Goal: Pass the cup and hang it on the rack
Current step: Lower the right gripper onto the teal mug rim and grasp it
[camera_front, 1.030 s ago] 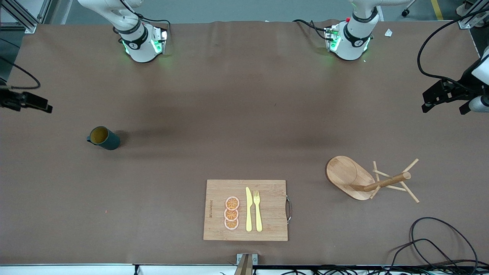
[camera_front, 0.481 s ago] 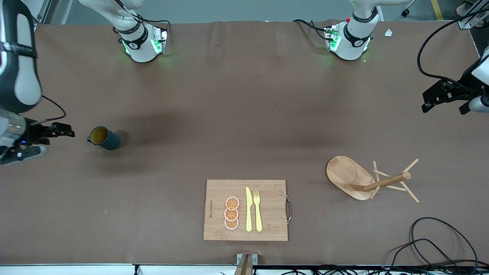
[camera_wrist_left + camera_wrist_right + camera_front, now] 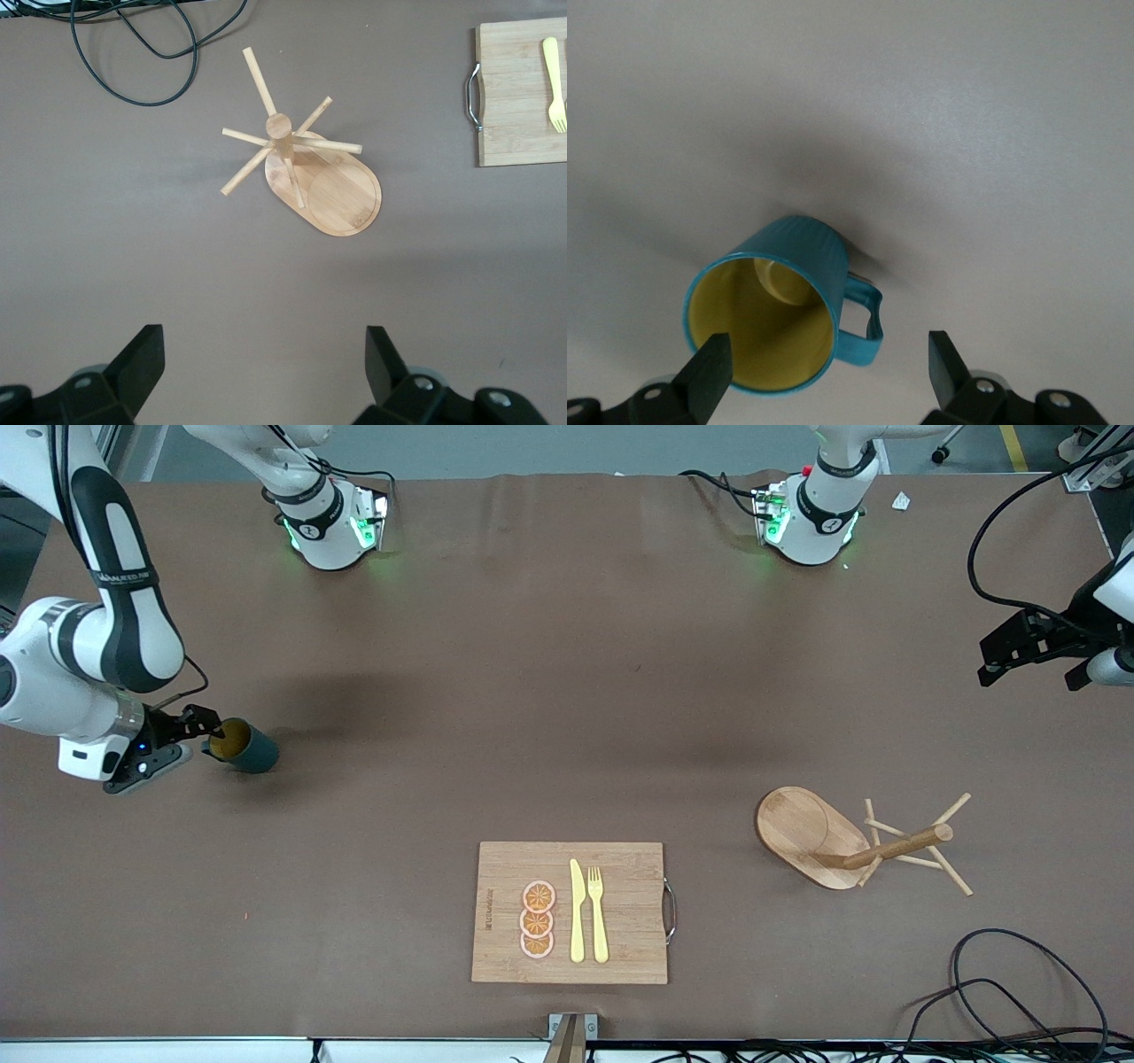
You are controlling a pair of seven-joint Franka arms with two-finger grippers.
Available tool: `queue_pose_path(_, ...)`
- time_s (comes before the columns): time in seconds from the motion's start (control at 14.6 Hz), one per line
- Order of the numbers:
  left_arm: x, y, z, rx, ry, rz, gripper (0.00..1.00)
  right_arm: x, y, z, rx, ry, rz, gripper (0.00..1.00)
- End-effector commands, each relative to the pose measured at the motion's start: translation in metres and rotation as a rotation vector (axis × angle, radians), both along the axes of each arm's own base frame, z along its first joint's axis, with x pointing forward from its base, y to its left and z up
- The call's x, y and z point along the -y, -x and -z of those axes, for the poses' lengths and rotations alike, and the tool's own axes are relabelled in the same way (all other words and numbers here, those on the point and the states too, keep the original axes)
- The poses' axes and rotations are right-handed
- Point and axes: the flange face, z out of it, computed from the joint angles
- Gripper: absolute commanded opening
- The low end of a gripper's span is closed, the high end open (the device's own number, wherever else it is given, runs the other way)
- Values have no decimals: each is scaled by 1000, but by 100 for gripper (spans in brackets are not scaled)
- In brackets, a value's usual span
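Note:
The dark teal cup [image 3: 252, 751] stands on the brown table toward the right arm's end, its yellowish inside showing. My right gripper [image 3: 197, 739] is low beside it, open, by the handle side. In the right wrist view the cup [image 3: 806, 252] has its handle [image 3: 866, 323] between the open fingers, with one fingertip [image 3: 711, 361] over the rim; the right gripper [image 3: 828, 367] holds nothing. The wooden rack [image 3: 808, 834] stands toward the left arm's end. My left gripper [image 3: 1029, 680] waits open near that table end. From the left gripper [image 3: 264, 363] the rack [image 3: 341, 186] shows below it.
A bamboo cutting board [image 3: 620, 948] with a yellow knife [image 3: 577, 912], a fork [image 3: 598, 912] and orange slices [image 3: 537, 919] lies near the front edge of the table. Black cables [image 3: 1019, 983] coil at the front corner by the left arm's end.
My right arm has swung in from the table's end and brought its open gripper down beside the cup. The left arm, cup and rack have not moved.

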Motion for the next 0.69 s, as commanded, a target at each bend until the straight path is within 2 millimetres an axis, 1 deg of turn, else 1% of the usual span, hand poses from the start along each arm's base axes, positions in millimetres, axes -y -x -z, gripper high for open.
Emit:
queue_pose_path(0.0,-2,0,-4,-4,9,14,100,-3,19,9,33,-13,-19,97)
queue_pose_path(0.07,-2,0,-4,-4,9,14,100,-4,18,12,43,-9,-22,96)
queue_pose_path(0.14,-3,0,-4,-4,9,13,100,-5,18,17,38,-8,-25,91)
queue_pose_path(0.27,-2,0,-4,-4,9,14,100,-6,17,27,36,-6,-27,77)
queue_pose_path(0.34,-2,0,-4,-4,9,14,100,-9,16,32,30,-6,-37,68)
queue_pose_path(0.41,-2,0,-4,-4,9,14,100,-11,16,35,26,-7,-48,57)
queue_pose_path(0.48,-2,0,-4,-4,9,14,100,-13,16,36,24,-8,-53,37)
queue_pose_path(0.55,-3,0,-3,-5,9,14,100,-13,16,36,20,-9,-53,13)
queue_pose_path(0.62,-3,0,-4,-4,9,14,100,-14,16,37,17,-9,-50,1)
